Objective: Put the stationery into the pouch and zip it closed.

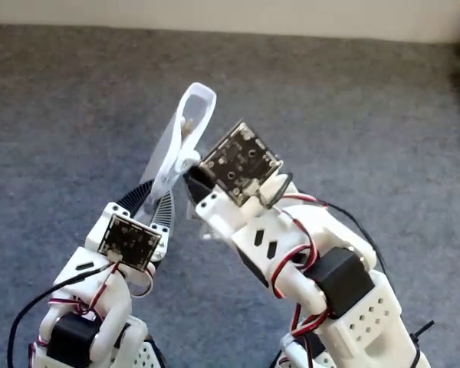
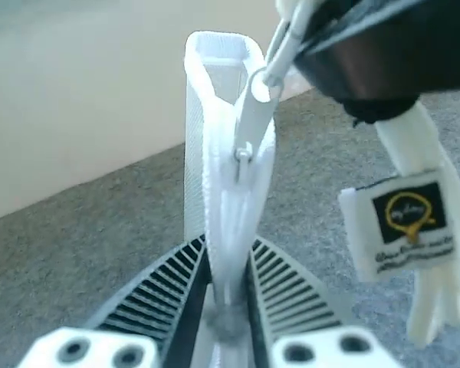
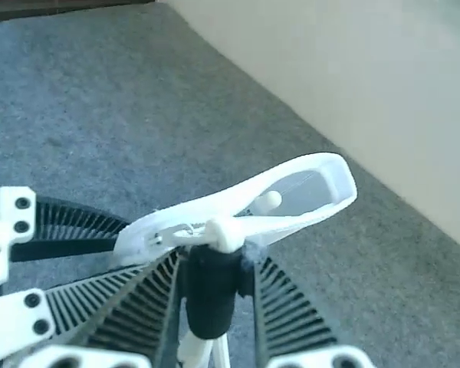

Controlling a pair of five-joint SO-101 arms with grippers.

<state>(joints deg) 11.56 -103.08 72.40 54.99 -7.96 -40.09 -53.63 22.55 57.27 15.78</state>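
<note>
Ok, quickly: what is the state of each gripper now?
Left gripper: shut on the white pouch.
Right gripper: shut on the zipper pull.

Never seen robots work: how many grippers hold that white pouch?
2. The left gripper clamps the pouch at one end; the right gripper pinches its zipper pull farther along.
</note>
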